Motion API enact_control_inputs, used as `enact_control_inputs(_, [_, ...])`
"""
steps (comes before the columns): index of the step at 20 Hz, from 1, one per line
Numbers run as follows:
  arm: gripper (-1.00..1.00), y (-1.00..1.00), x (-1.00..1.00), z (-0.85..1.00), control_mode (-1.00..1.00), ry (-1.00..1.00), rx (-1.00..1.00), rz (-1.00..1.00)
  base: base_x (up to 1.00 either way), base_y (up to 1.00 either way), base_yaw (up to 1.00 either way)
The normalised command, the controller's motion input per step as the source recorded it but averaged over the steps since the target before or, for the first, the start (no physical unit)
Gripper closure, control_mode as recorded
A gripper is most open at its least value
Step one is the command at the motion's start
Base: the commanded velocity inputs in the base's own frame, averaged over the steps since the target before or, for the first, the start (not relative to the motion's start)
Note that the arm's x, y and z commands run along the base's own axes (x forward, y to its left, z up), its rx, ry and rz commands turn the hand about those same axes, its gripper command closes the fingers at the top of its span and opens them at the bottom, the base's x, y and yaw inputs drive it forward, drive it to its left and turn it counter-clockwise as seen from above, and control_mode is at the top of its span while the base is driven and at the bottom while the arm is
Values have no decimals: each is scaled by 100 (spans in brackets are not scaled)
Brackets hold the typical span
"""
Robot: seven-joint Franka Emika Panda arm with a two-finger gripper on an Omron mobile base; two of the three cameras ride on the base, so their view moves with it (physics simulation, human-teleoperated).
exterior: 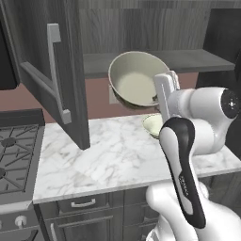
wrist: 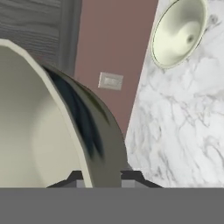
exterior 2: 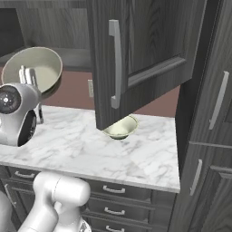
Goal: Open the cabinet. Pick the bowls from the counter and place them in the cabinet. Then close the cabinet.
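Note:
The cabinet stands open, its left door (exterior: 52, 70) and right door (exterior 2: 136, 50) swung out over the counter (exterior: 108, 155), baring the grey shelf (exterior: 188, 61). My gripper (exterior: 157, 96) is shut on the rim of the larger bowl (exterior: 134, 77), which hangs tilted in the air just in front of and slightly below the shelf edge. From the right, that bowl (exterior 2: 34, 68) shows above my hand. In the hand view its rim (wrist: 39, 131) runs between my fingertips, gripper (wrist: 105, 177). The shallower bowl (exterior: 153, 124) (exterior 2: 120, 128) (wrist: 179, 33) rests on the marble by the back wall.
A black gas stove (exterior: 14, 155) borders the counter on the left. Low drawers (exterior: 84, 203) run beneath. A tall dark cabinet (exterior 2: 213, 113) closes off the right end. A wall outlet (wrist: 110, 81) sits on the brown backsplash. The right door hangs low over the small bowl.

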Motion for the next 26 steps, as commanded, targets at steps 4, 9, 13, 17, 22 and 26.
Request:
enact_control_inputs(4, [100, 4, 25, 59, -100, 6, 0, 4, 0, 0, 0])
enact_control_inputs(9, [100, 7, 34, 61, -100, 9, 0, 3, 0, 0, 0])
enact_control_inputs(13, [100, 15, 43, 43, -100, 4, 0, 2, 0, 0, 0])
enact_control_inputs(17, [100, 23, 40, 19, -100, 0, 0, 2, 0, 0, 0])
enact_control_inputs(22, [100, 25, 45, 0, -100, -3, 0, 2, 0, 0, 0])
enact_control_inputs(26, [100, 28, 46, 0, -100, -8, 0, 0, 0, 0, 0])
